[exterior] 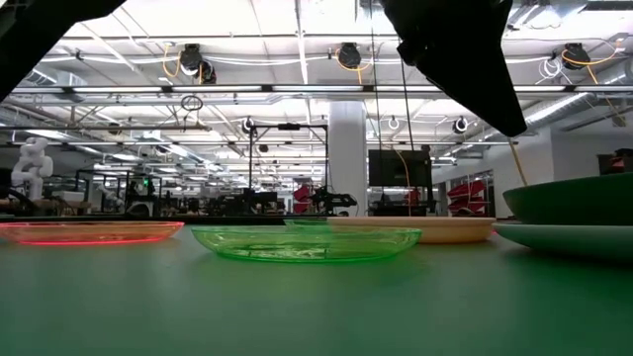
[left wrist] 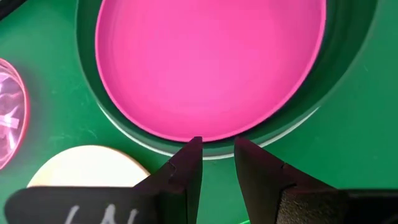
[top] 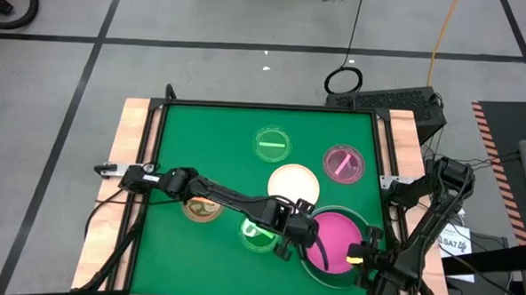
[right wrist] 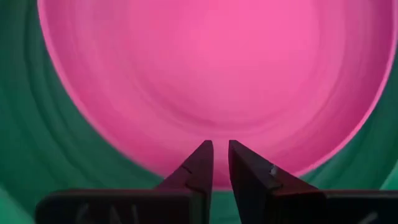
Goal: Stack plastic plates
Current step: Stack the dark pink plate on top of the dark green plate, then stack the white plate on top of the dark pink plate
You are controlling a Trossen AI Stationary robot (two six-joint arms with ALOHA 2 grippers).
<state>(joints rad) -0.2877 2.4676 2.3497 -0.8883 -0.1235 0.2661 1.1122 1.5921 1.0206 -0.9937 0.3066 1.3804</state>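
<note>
The medium pink plate (top: 337,236) sits nested inside the dark green plate (top: 321,273), down at the five o'clock corner of the desk (top: 210,145). The left end effector (top: 300,235) hangs over that stack's nine o'clock rim, its fingers (left wrist: 189,163) a narrow gap apart and gripping nothing. The right end effector (top: 358,256) hovers over the stack's four o'clock side, fingers (right wrist: 199,163) nearly together, also empty, with pink filling its wrist view. The cream-white plate (top: 293,183) lies just at eleven o'clock of the stack. A small translucent green plate (top: 259,237) rests under the left arm, at nine o'clock of the stack. The orange plate (top: 202,209) lies farther out at nine o'clock. Another green plate (top: 273,144) and the small translucent pink plate (top: 343,163) sit toward twelve o'clock.
</note>
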